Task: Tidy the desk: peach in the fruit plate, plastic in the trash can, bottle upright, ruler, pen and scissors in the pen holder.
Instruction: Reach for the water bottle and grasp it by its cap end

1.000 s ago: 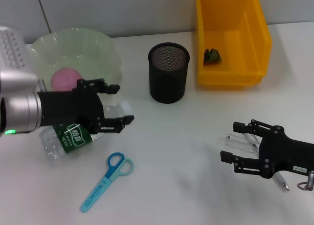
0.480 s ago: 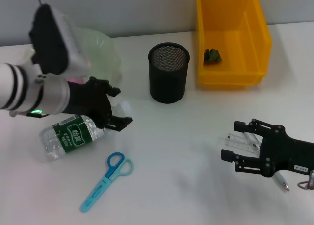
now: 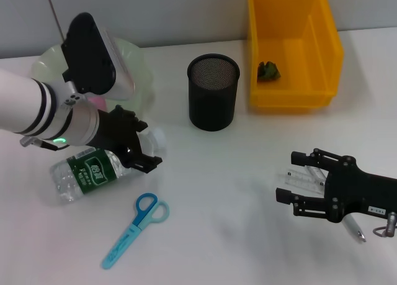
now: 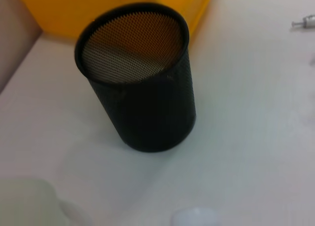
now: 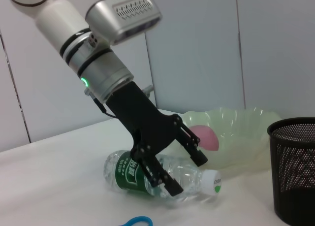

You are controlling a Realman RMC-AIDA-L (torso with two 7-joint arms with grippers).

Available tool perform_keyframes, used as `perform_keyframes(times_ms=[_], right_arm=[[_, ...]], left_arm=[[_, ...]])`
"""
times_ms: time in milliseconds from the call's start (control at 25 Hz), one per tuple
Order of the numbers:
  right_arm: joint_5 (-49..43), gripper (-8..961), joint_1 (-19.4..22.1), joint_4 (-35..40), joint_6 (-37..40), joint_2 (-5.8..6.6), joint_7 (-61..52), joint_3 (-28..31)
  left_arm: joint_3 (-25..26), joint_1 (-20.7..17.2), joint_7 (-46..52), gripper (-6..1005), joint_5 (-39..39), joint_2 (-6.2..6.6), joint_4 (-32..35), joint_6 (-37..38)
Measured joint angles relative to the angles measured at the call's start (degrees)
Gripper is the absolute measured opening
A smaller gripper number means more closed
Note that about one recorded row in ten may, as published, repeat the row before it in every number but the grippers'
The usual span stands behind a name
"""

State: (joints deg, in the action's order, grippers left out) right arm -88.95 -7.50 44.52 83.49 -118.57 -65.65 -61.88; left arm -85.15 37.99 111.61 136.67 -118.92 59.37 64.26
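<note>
The left gripper (image 3: 141,146), fingers apart, straddles a water bottle (image 3: 93,172) lying beside the black mesh pen holder (image 3: 213,91). The right gripper (image 3: 296,186) hovers open, well apart.

A lab-like test bench: a bare white table (image 3: 236,192) set against plain grey wall panels (image 5: 197,53), staged beside a yellow bin (image 3: 291,49).

Clear green-labelled bottle (image 3: 99,170) on its side.

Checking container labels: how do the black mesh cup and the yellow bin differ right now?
The mesh cup is round, black and see-through; the bin is rectangular, solid yellow and bigger. The cup looks empty; the bin holds a small green scrap. Both stand upright, open-topped, on the white desk.
</note>
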Motion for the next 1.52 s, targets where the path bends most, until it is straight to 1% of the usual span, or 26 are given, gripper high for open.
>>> perform_keyframes(times_ms=[80,240,960,1160,1320,1520], right_arm=[[0.00,843,-0.01,-0.04,0.00,0.01,0.00,0.00],[0.00,843,-0.07,-0.44,0.01,0.01,-0.03,0.00],[0.00,843,-3.05,-3.97,-0.22,0.45,-0.17,0.00],[0.00,843,-3.49,-4.55,-0.24,0.61,-0.18,0.00],[0.00,843,-3.62,-4.62,-0.30,0.62,-0.18,0.00],[0.00,842,-3.66,-4.62,-0.37,0.62,-0.18,0.00]], left_arm=[[0.07,1.01,0.42,801,0.21,0.03,-1.66,-0.01],[0.54,1.87,0.71,801,1.36,0.02,-3.11,-0.66],[0.98,3.23,0.10,801,1.91,0.15,-6.36,-2.56],[0.45,3.37,-0.06,800,1.94,0.03,-6.73,-3.55],[0.43,4.15,-0.99,800,1.74,0.00,-8.70,-3.92],[0.44,4.40,-1.52,800,1.50,0.00,-9.33,-4.45]])
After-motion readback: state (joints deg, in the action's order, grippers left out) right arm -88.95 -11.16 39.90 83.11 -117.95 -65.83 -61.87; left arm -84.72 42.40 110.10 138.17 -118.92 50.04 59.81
